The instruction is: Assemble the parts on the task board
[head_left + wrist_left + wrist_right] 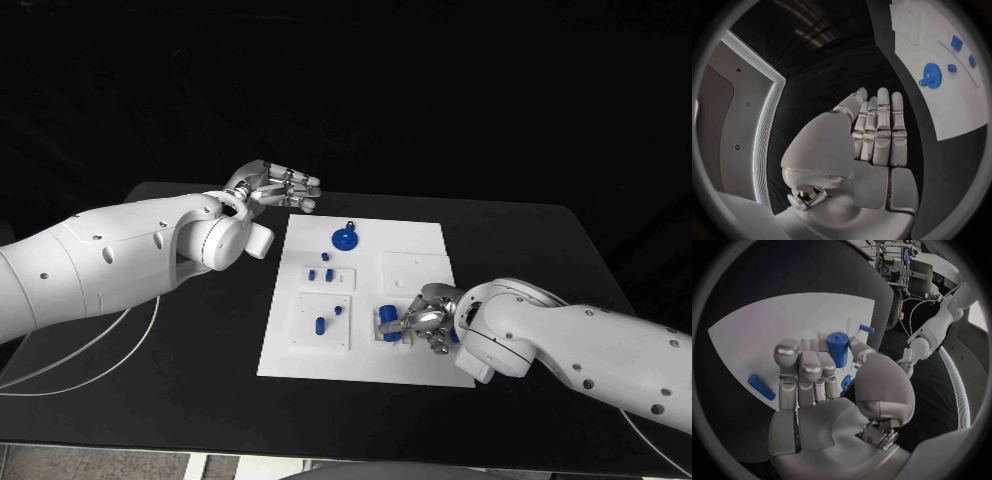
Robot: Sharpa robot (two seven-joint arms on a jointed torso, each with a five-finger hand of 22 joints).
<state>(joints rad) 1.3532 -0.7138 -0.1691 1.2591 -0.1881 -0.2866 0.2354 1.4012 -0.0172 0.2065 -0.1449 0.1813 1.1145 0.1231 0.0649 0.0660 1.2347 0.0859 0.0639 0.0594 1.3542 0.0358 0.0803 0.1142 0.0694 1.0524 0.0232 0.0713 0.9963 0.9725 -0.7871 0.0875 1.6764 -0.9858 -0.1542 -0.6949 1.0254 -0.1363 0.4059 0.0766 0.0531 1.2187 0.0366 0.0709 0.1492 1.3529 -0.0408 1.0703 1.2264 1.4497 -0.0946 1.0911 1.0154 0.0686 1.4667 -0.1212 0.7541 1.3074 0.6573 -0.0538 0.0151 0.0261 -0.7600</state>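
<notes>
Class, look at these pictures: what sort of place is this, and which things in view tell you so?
Probably a robotics lab or test bench: a black table under dark surroundings, a white task board with small blue parts, and cables and equipment at the rim of the right wrist view. The right hand holds a blue cylinder.

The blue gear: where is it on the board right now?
In the head view, the blue gear lies at the task board's far end, nearest the left hand, which hovers off the board.
</notes>
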